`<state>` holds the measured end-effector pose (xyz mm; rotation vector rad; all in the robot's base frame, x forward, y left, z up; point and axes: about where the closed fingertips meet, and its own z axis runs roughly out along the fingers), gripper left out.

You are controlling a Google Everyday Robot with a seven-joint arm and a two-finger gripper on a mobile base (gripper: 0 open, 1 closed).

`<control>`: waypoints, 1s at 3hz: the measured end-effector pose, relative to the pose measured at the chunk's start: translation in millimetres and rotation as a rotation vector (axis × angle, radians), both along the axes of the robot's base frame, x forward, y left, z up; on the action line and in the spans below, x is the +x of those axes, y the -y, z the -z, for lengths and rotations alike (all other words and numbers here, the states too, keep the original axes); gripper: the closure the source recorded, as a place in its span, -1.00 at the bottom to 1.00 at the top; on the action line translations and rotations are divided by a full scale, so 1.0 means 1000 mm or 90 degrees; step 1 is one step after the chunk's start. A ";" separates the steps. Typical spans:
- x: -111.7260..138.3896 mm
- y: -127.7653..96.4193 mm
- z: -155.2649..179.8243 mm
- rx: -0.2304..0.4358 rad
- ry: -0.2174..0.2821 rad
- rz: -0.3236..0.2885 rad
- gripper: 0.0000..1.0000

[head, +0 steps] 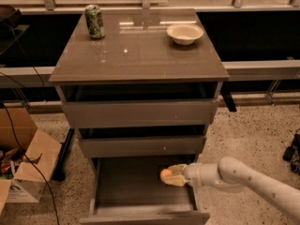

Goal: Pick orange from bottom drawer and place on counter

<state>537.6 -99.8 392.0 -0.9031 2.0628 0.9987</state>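
Gripper (pixel 172 176) sits low, centre-right of frame, just above the bottom drawer (pixel 126 189), and hides part of the orange's (pixel 164 174) right side. Arm (pixel 243 179) runs off the lower right corner, rest of robot out of frame. Drawer front is cut by the bottom edge. Upper two drawers (pixel 140 112): insides too dark to make out. Cardboard box (pixel 28 168), lower left, is chopped by the left edge, contents unclear. Can (pixel 94 21) label unreadable. Black item (pixel 291 150) at right edge is partly out of frame, can't ID.

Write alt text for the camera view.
A robot arm's claw grips an orange just above the open bottom drawer of a grey-brown cabinet. On the counter above stand a green can and a white bowl.
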 end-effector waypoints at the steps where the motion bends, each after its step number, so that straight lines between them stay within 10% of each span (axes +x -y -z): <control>1: 0.001 0.012 -0.140 0.059 0.087 -0.044 1.00; 3: 0.018 0.009 -0.402 -0.006 0.340 -0.156 1.00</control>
